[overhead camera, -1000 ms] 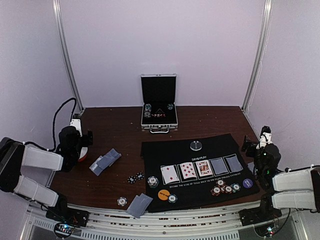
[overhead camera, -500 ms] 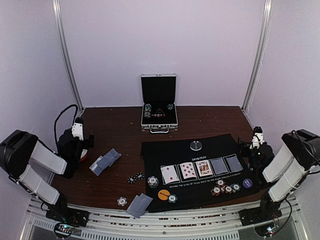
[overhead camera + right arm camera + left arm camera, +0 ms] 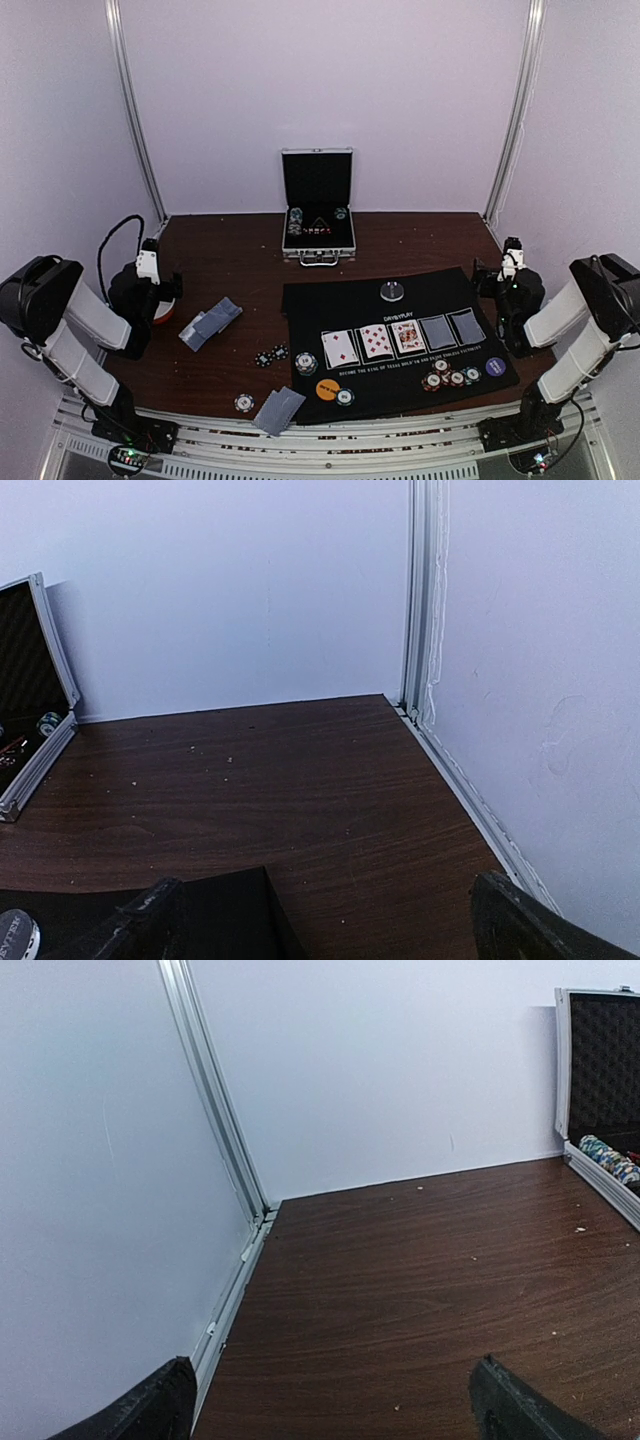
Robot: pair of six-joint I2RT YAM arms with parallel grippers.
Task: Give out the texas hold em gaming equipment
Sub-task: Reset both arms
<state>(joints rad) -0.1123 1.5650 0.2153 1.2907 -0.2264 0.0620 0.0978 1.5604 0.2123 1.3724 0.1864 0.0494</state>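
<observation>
On the black mat (image 3: 400, 310) lie three face-up cards (image 3: 375, 342) and two grey-blue-backed cards (image 3: 452, 329). A cluster of poker chips (image 3: 446, 378) and a purple disc (image 3: 495, 367) sit at its near right. An orange disc (image 3: 327, 389) lies near left and a silver-grey disc (image 3: 392, 291) at the far edge. Loose card piles (image 3: 210, 322) (image 3: 279, 409) and chips (image 3: 271, 355) (image 3: 244, 403) lie on the wood. My left gripper (image 3: 330, 1400) is open over bare wood at the far left. My right gripper (image 3: 325, 910) is open over the mat's far right corner (image 3: 225, 910).
An open silver case (image 3: 318, 215) with chips inside stands at the back centre; its edge shows in both wrist views (image 3: 600, 1100) (image 3: 30, 720). A red-and-white round thing (image 3: 168, 305) sits beside the left gripper. White walls and aluminium posts (image 3: 215, 1120) (image 3: 420, 600) close the sides.
Both arms have folded up and drawn back toward the table's sides; the right gripper has shifted slightly toward the back. Cards, chips and discs have not moved.
</observation>
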